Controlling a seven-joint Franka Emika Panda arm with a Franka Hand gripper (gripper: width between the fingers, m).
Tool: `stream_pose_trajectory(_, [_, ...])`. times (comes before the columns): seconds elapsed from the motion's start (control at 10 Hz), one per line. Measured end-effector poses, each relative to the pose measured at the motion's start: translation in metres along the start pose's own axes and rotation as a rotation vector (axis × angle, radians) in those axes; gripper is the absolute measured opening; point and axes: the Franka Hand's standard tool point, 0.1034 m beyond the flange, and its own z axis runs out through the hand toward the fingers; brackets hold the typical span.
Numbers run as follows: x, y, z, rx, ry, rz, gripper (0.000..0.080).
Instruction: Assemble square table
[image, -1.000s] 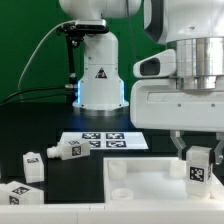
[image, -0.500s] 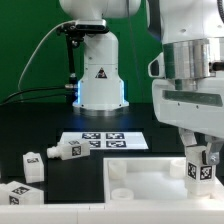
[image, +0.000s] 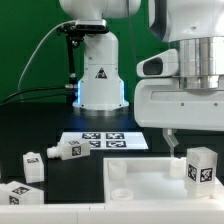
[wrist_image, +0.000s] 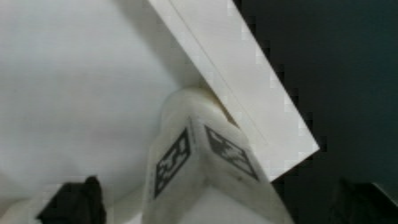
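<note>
The leg (image: 201, 166) now stands alone on the square table's slab (image: 148, 190), at four o'clock in the exterior view. The gripper (image: 196, 143) has released it but not yet risen, jaws spread. That leg seems placed, while the other legs (image: 33, 163) wait at eight o'clock.

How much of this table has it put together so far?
Barely begun. One leg stands upright on the square slab by its rim, the open gripper around it; how firmly it sits is unclear. Three loose legs wait beside the slab.
</note>
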Motion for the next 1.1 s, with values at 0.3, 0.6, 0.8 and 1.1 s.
stream_pose_trajectory(0.3, [0.0009,0.001,0.0,-0.003,0.001,-0.236,0.0649])
stream_pose_trajectory(0.6, [0.0008,0.0,-0.0022,-0.017,-0.032,-0.607,0.0649])
stream_pose_trajectory(0.8, [0.0009,0.0004,-0.0021,-0.019,-0.031,-0.581,0.0622])
stream_pose_trajectory(1.1, [0.0009,0.0004,-0.002,-0.02,-0.03,-0.405,0.0283])
